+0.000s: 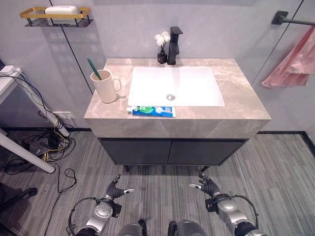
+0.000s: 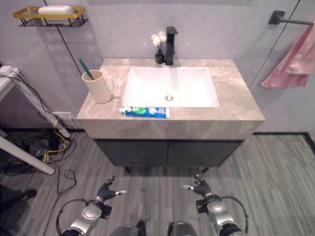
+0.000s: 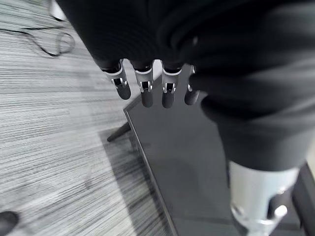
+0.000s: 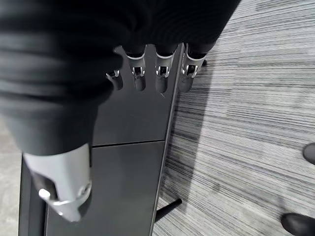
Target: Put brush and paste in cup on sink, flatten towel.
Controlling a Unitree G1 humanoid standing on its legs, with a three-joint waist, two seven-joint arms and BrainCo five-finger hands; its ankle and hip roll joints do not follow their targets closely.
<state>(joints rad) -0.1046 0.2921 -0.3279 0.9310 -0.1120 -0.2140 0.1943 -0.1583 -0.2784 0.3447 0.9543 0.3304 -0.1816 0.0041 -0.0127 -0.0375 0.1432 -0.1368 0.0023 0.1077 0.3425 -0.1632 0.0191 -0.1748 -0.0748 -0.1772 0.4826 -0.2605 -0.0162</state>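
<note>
A cream cup (image 1: 105,87) stands on the left of the stone counter (image 1: 241,105) with a green toothbrush (image 1: 94,69) upright in it. A blue and green toothpaste tube (image 1: 152,111) lies flat on the counter's front strip, just before the white basin (image 1: 173,86). A pink towel (image 1: 295,61) hangs bunched from a dark bar (image 1: 286,18) on the right wall. Both hands hang low over the floor in front of the vanity, my left hand (image 1: 115,190) and my right hand (image 1: 207,186), fingers relaxed and holding nothing.
A black tap (image 1: 173,45) and a small vase of white flowers (image 1: 162,46) stand behind the basin. A gold wall shelf (image 1: 55,14) holds a white soap. The dark cabinet doors (image 1: 170,151) face me. A white table leg (image 1: 25,152) and cables lie at the left.
</note>
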